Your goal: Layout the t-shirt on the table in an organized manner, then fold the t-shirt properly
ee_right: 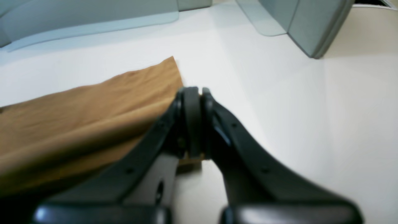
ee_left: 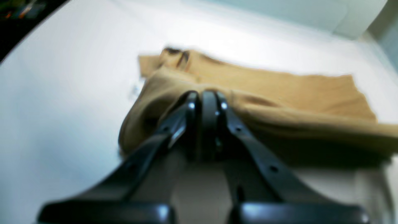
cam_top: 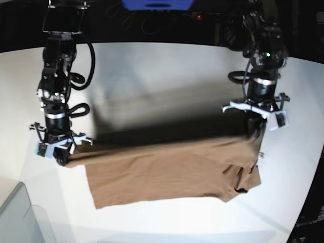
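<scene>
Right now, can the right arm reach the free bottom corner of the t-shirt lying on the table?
Probably not yet: the right claw is shut on the t-shirt edge. The corner on the table lies close below it, unobstructed, but it must release first.

My left wrist view is blurred, so the shirt's (ee_left: 255, 93) neck is a dark smear. My right pincer (ee_right: 192, 123) hides the pinched hem. The bin (cam_top: 20, 217) is cut off.

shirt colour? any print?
Plain brown t-shirt, no print visible; base view shows it best.
</scene>
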`<action>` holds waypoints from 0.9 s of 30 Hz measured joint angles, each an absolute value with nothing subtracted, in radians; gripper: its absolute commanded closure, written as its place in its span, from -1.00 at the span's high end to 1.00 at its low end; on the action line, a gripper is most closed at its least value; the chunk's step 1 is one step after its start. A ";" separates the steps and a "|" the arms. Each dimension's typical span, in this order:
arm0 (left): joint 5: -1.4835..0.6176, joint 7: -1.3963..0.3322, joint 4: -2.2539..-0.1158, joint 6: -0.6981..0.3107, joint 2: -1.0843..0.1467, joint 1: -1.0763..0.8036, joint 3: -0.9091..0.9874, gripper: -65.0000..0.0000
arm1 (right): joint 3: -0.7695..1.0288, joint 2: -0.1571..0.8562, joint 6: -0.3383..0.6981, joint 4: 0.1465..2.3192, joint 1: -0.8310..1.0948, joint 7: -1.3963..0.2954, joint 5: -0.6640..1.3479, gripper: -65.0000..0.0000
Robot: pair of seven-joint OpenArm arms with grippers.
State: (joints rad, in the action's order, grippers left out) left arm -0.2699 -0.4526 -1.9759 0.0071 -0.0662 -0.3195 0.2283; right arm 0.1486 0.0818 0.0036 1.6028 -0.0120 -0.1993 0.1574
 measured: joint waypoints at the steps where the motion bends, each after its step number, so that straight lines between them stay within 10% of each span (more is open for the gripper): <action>1: -0.273 -0.488 -1.977 0.005 -0.066 -0.353 0.232 -1.00 | 0.148 0.082 0.004 1.604 -0.006 -0.200 0.158 -1.00; 21: -0.277 -0.740 -2.004 -0.007 0.138 -0.662 0.337 -1.00 | 0.296 0.009 0.004 1.609 0.117 -0.205 0.162 -1.00; 27: -0.297 -0.865 -2.004 -0.004 0.136 -0.661 0.344 -1.00 | 0.301 0.008 0.004 1.609 0.170 -0.204 0.159 -0.40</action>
